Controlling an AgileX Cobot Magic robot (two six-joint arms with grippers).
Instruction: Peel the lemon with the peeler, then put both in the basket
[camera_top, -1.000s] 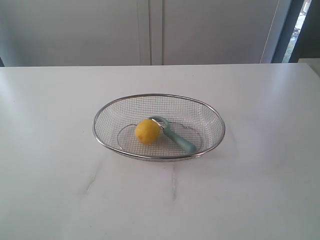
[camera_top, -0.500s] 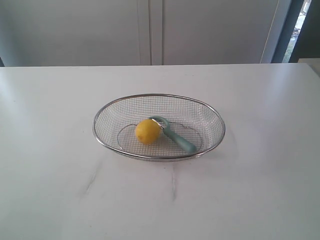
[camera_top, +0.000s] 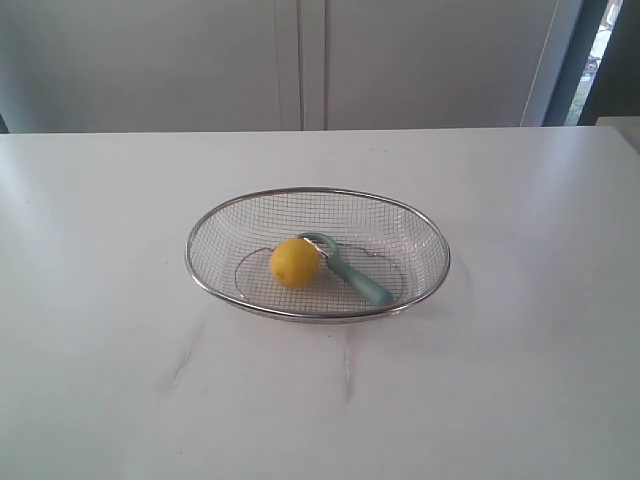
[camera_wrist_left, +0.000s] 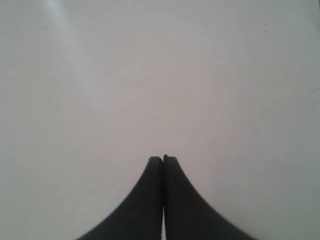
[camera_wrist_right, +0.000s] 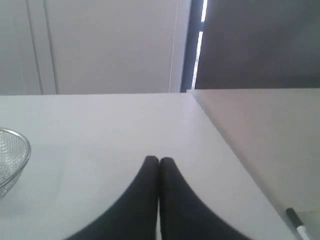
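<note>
We see the lemon (camera_top: 295, 262) lying inside the basket (camera_top: 318, 190) on the white table (camera_top: 100, 300). The peeler (camera_top: 352, 270) touches it at three o'clock, its handle pointing toward four o'clock. Our left gripper (camera_wrist_left: 163, 159) and right gripper (camera_wrist_right: 159, 160) both have their jaws pressed together, away from the basket.

The lemon (camera_top: 295, 263) lies in the basket (camera_top: 215, 222), the peeler (camera_top: 355, 273) touching its right.

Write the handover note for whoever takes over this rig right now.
Left gripper: shut, empty, over the table.
Right gripper: shut, empty, away from the basket.
Lemon and peeler: both in the basket, blade end beside the lemon.
Done: both are in the basket.
Left: likely nothing; whether the lemon is peeled cannot be told.
</note>
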